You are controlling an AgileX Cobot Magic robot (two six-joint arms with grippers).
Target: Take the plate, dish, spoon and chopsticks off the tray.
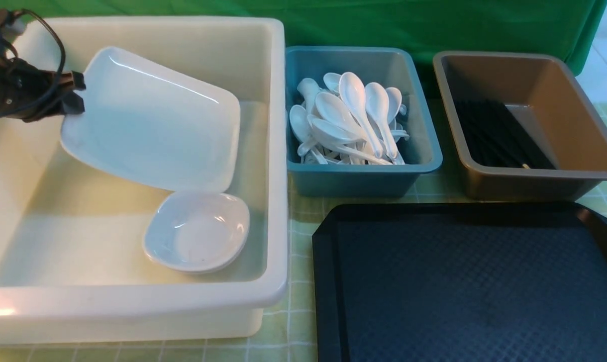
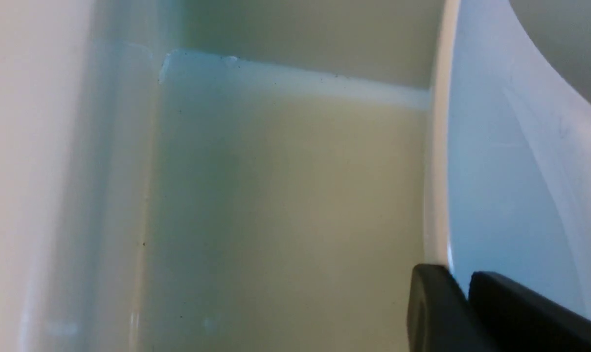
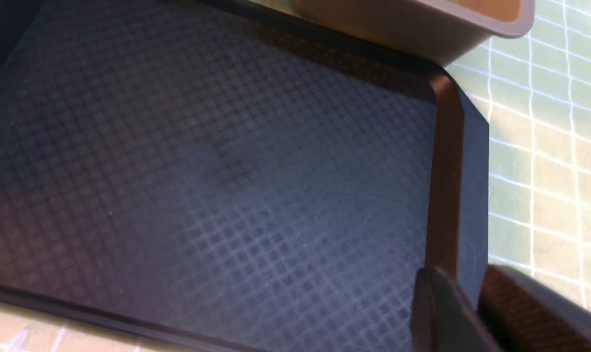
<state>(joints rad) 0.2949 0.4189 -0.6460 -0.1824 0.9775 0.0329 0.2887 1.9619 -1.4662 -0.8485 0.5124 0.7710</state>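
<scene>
Plate over the white bin, tray bare

Your white bin [image 1: 132, 311] holds the small dish [image 1: 197, 231]; the tray [image 1: 464, 281] shows nothing on it. The plate [image 1: 153, 120] hangs tilted inside the bin, reaching rightward and down from the left gripper [image 1: 75, 95], whose jaws pinch its rim corner. The right gripper [image 3: 471, 313] is partly open, not clenched.

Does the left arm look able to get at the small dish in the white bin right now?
Probably not yet: the left gripper is at the tilted plate rim, though that plate does not cover the small dish in the white bin.
</scene>
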